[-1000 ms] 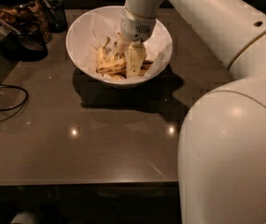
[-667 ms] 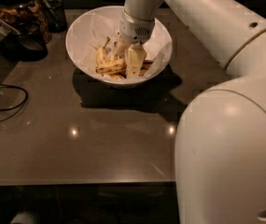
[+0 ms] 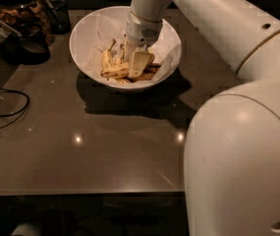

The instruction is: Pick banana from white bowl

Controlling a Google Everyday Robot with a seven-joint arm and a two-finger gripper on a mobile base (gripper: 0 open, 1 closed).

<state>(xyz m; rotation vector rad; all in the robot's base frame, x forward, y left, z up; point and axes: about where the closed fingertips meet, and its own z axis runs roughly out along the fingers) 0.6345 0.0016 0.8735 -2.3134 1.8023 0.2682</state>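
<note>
Gripper: you are looking at the gripper (image 3: 137, 63) hanging low inside the white bowl (image 3: 88, 26), right over the pile of banana peels, its pale tip touching or nearly touching the peels.
Grip: you are not getting a view that settles whether it is spread or closed, or whether it is holding anything (its own housing is hiding the contact).
Banana peel: a strip of peel is lying in the bowl, just left of the gripper's tip and partly under it, with other peel pieces (image 3: 106, 58) standing beside it.
Bowl: it is sitting on the dark tabletop (image 3: 105, 146) toward the far side, lined with crinkled white paper (image 3: 98, 33).
Arm: the white arm (image 3: 218, 18) is coming in from your right and filling the near right corner.
Surroundings: a glass jar (image 3: 19, 14) is standing far left, and a black cable (image 3: 7, 114) is lying at the left edge.
</note>
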